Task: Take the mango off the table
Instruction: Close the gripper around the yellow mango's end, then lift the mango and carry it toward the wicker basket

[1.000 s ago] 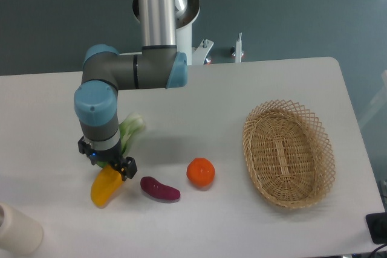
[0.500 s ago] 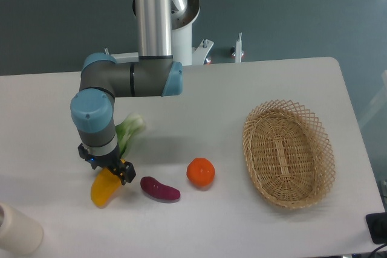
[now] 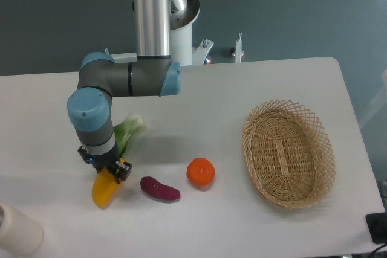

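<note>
One white table fills my view, with the wicker basket at its right side and the arm reaching down over its left front part. I see the gripper sitting right on the upper end of the mango, which lies on the tabletop (whether the fingers are clenched on it I cannot tell). Smaller items lie to the mango's right: the orange, then nearer it the purple sweet potato, with a leafy green vegetable behind the gripper.

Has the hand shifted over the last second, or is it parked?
Yes. The hand has drifted slightly down in the view, staying at the upper end of the mango.
</note>
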You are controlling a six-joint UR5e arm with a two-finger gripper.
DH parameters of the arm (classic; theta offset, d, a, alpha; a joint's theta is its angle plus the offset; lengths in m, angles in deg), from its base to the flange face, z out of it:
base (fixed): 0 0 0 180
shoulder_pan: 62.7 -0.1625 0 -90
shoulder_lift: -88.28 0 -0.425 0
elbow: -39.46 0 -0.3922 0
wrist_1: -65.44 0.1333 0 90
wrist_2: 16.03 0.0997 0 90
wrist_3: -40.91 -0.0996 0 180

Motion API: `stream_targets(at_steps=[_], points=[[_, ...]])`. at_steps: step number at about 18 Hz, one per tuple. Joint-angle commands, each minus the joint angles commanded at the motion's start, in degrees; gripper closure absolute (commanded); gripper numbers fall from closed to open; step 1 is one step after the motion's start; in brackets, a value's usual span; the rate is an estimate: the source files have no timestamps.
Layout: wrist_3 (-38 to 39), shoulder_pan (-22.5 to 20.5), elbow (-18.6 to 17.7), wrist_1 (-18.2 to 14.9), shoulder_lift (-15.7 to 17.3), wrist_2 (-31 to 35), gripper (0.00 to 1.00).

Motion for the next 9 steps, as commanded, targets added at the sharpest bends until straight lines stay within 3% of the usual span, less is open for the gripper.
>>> stream_targets(at_steps=[5,9], points=[[-1.67,-0.35,0.88,0.0,2.02,0.0,0.45],[-3.24,-4.21,1.23,-0.87,7.11,-0.09,0.45]])
